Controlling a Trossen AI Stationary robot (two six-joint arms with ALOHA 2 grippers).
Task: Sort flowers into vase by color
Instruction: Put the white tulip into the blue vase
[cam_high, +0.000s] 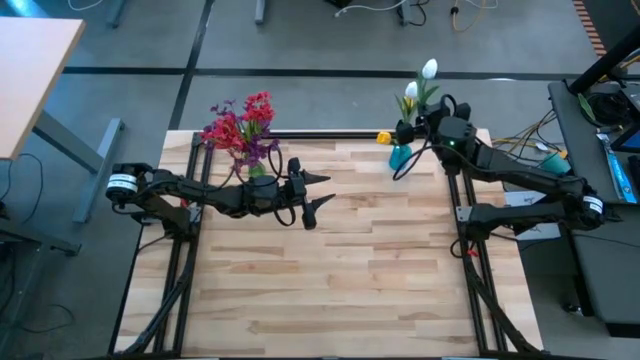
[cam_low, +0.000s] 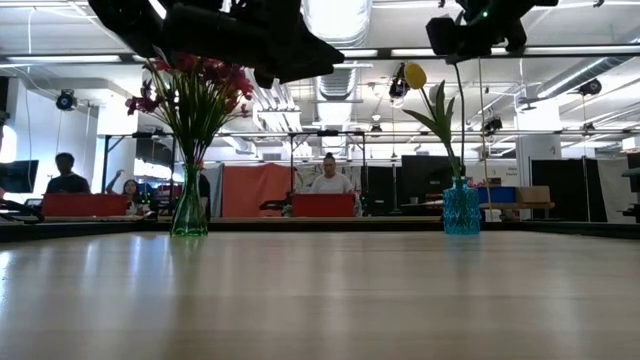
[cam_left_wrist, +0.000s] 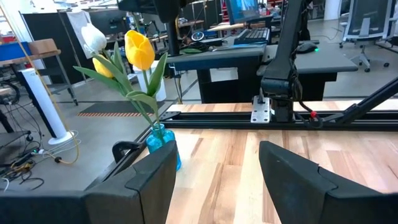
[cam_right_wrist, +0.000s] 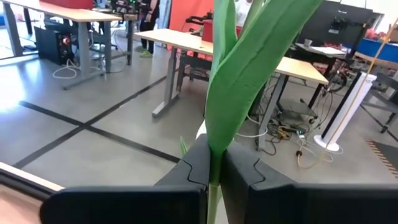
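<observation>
- right gripper (cam_right_wrist: 214, 167): fingers closed on green tulip stem (cam_right_wrist: 249, 68) above blue glass vase (cam_high: 400, 157).
- left gripper (cam_high: 318, 192): fingers apart, empty.
- stem likely light, bendy; grip low.

1. We see two arms, both matt black with rounded joint housings.
2. Each arm carries a white band with dark lettering at its elbow.
3. The left end effector (cam_high: 318, 192) has two pointed black fingers (cam_left_wrist: 297, 180) with angular, stepped inner faces.
4. The right end effector (cam_right_wrist: 211, 163) has the same notched black fingers (cam_right_wrist: 186, 171).
5. A small green light glows on the right arm's wrist.
</observation>
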